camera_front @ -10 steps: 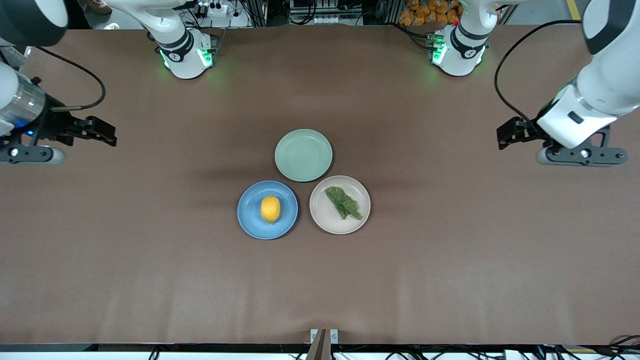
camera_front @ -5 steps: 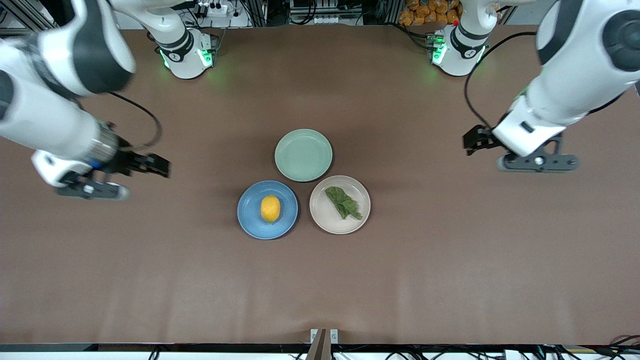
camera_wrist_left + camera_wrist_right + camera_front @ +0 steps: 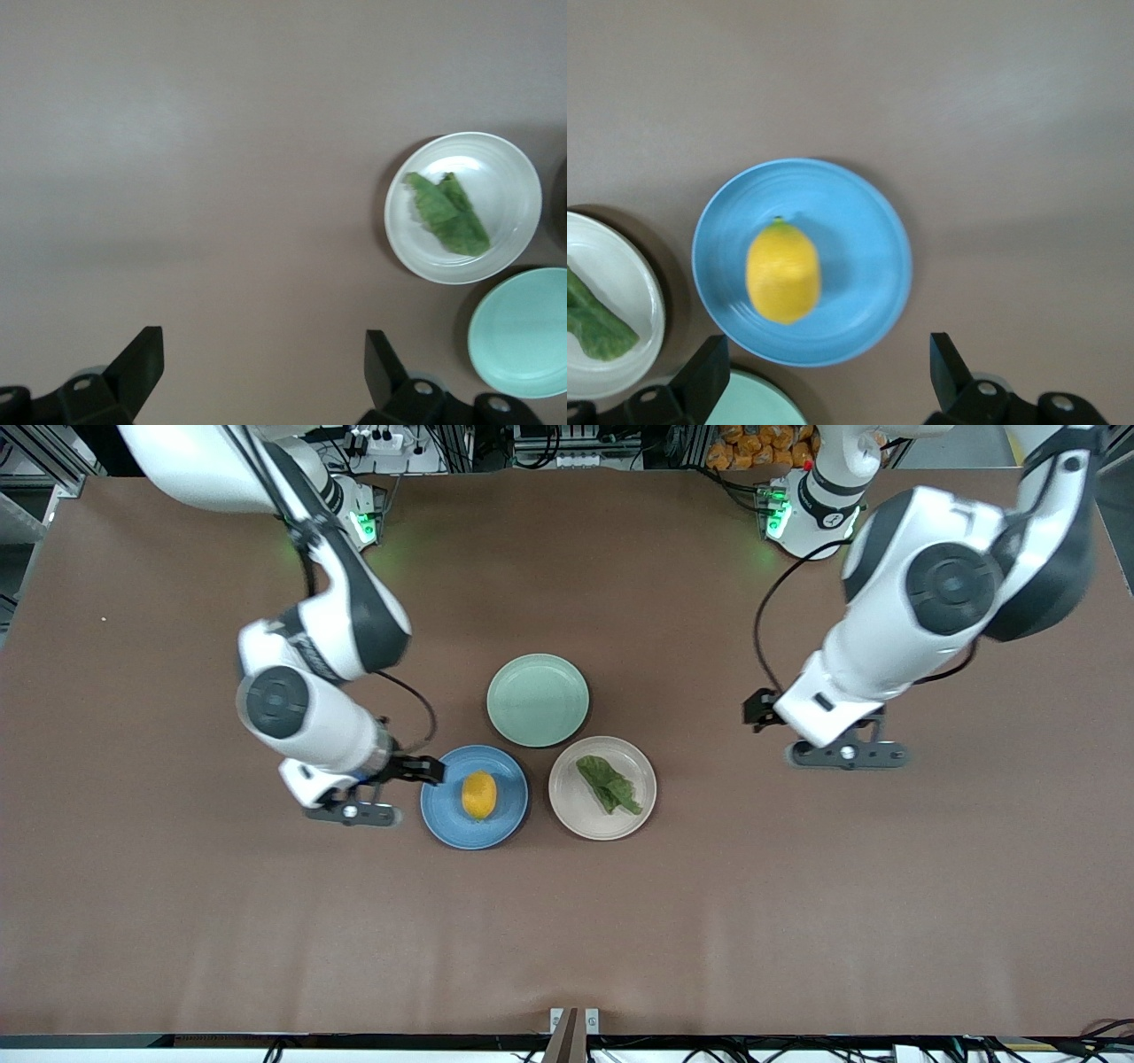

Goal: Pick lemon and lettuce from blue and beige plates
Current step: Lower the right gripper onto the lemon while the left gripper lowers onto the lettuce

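The yellow lemon (image 3: 479, 794) lies on the blue plate (image 3: 443, 806). The dark green lettuce (image 3: 609, 783) lies on the beige plate (image 3: 585, 815) beside it. My right gripper (image 3: 431, 770) is open and empty over the blue plate's rim at the right arm's end. In the right wrist view the lemon (image 3: 782, 271) and blue plate (image 3: 859, 257) sit just off my open gripper (image 3: 824, 359). My left gripper (image 3: 755, 710) is open and empty over bare table, toward the left arm's end from the beige plate. The left wrist view shows the lettuce (image 3: 447, 214) on its plate (image 3: 505, 177), apart from the gripper (image 3: 261, 354).
A pale mint-green plate (image 3: 538, 699) lies empty, close to both other plates and farther from the front camera. It also shows in the left wrist view (image 3: 523, 332) and the right wrist view (image 3: 744, 403). Brown table (image 3: 797, 912) surrounds the plates.
Both arms have swung in from the table's ends toward the plates. The right gripper has reached the blue plate's rim. The left gripper has come closer to the beige plate.
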Robot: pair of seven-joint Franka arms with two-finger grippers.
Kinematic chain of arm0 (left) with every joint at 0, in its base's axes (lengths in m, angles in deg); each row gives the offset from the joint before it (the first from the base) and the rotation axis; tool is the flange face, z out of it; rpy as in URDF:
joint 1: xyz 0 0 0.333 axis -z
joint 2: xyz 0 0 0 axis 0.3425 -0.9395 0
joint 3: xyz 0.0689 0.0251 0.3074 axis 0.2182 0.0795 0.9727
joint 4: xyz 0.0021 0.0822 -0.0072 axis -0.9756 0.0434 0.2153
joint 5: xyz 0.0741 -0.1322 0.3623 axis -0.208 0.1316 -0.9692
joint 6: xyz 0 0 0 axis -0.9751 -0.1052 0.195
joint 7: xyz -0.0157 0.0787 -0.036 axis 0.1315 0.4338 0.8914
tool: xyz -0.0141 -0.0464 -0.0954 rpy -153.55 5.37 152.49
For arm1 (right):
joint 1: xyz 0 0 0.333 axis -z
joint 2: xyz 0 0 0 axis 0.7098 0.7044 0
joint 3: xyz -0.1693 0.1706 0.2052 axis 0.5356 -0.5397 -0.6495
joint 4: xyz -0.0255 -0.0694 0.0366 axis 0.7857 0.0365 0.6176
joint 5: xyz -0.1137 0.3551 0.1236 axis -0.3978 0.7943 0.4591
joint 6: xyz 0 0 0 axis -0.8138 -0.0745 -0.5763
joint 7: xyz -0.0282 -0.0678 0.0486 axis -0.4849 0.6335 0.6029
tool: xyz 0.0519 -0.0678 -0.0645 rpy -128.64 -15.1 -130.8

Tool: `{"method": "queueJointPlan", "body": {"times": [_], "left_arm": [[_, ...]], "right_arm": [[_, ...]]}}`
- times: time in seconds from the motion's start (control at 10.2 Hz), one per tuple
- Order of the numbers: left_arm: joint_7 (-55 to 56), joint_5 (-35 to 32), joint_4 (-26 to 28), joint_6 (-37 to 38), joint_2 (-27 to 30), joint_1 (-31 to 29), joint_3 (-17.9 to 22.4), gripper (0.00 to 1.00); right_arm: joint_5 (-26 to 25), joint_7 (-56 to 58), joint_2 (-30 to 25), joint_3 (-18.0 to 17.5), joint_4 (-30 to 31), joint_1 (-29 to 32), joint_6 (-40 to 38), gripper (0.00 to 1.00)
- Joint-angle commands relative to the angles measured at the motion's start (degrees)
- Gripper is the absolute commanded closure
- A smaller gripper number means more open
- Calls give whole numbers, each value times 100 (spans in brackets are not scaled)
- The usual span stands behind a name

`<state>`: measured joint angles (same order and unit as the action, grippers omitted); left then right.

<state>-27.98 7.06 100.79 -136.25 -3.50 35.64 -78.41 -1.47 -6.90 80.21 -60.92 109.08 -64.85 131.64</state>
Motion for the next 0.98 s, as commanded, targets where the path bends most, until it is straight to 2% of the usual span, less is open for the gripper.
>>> {"method": "queueJointPlan", "body": {"times": [0.0,0.2,0.29,0.59,0.88], "left_arm": [[394,-258,-50,-407,-354,345,24,0],[997,-329,-50,-951,-749,722,24,0],[1322,-373,-85,-1267,-1038,933,32,0],[1728,-330,-121,-1893,-1628,1005,23,0],[2379,-347,-348,-2535,-2243,1330,50,2]], "right_arm": [[-37,-277,548,-7,-150,-242,492,0],[-133,-514,927,-7,-150,-322,820,0],[-413,-541,1015,-7,-150,-322,916,0],[-407,-585,1323,-15,-150,-322,1399,0],[-389,-594,1341,-42,-124,-322,1356,0]]}}
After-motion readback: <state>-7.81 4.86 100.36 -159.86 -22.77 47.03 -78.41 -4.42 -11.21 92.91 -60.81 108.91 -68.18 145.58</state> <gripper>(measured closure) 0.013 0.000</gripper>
